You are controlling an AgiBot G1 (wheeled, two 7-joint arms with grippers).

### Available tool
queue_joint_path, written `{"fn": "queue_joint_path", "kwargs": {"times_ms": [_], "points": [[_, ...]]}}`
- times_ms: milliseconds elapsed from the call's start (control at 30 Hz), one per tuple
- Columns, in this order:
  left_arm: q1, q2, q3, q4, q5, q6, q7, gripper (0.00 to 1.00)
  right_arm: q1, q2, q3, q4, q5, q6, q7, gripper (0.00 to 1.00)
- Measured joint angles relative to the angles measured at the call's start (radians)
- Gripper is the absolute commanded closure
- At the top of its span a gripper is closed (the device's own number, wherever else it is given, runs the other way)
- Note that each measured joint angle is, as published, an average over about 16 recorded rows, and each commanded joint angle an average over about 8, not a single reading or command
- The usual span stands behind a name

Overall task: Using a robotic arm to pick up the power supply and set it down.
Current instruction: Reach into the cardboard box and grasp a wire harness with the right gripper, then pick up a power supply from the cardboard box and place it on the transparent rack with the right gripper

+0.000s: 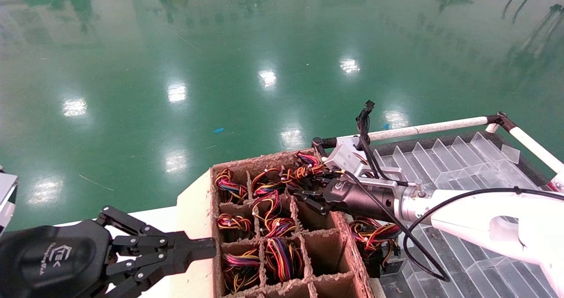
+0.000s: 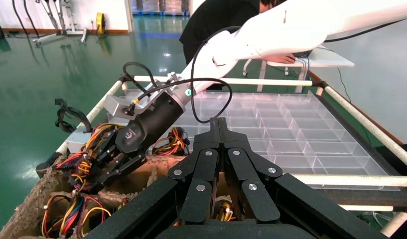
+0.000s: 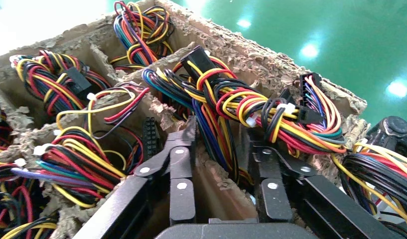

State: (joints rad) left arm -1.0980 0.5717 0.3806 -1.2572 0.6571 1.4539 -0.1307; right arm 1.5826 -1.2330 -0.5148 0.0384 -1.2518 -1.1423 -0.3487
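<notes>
Right wrist view: black two-finger right gripper (image 3: 218, 144) is reaching into the brown pulp-cardboard divider box (image 3: 311, 82)
Its spread jaws are straddling the red-yellow-black wire bundle (image 3: 226, 102) directly ahead; the power supply body is probably hiding beneath

I see the power supply (image 1: 282, 179) only as a looped bundle of red, yellow, orange and black wires (image 3: 251, 112) — it sits low in a far cell of the cardboard divider box (image 1: 339, 227), its metal body hidden, I think, beneath the loops. The right gripper (image 1: 308, 191) straddles that bundle, fingers spread — the left gripper (image 1: 194, 247) rests pinched together by the box's left side.
</notes>
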Motion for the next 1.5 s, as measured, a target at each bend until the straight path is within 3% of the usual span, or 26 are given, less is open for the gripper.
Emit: {"fn": "queue_joint_path", "kwargs": {"times_ms": [133,233,433,533,1067,1500], "points": [[0.0,0.0,0.0,0.0,0.0,0.0,0.0,0.93,-0.003,-0.002,0.005,-0.007,0.007,0.004,-0.013,1.0],[0.0,0.0,0.0,0.0,0.0,0.0,0.0,0.82,-0.006,-0.001,0.011,-0.012,0.015,0.003,-0.02,1.0],[0.0,0.0,0.0,0.0,0.0,0.0,0.0,0.21,-0.012,0.008,0.025,-0.021,0.036,-0.012,-0.027,1.0],[0.0,0.0,0.0,0.0,0.0,0.0,0.0,0.01,-0.014,0.015,0.034,-0.024,0.049,-0.026,-0.026,1.0],[0.0,0.0,0.0,0.0,0.0,0.0,0.0,0.0,-0.009,0.079,0.106,-0.021,0.153,-0.175,-0.008,1.0],[0.0,0.0,0.0,0.0,0.0,0.0,0.0,0.0,0.07,0.189,0.17,0.016,0.246,-0.348,0.018,1.0]]}}
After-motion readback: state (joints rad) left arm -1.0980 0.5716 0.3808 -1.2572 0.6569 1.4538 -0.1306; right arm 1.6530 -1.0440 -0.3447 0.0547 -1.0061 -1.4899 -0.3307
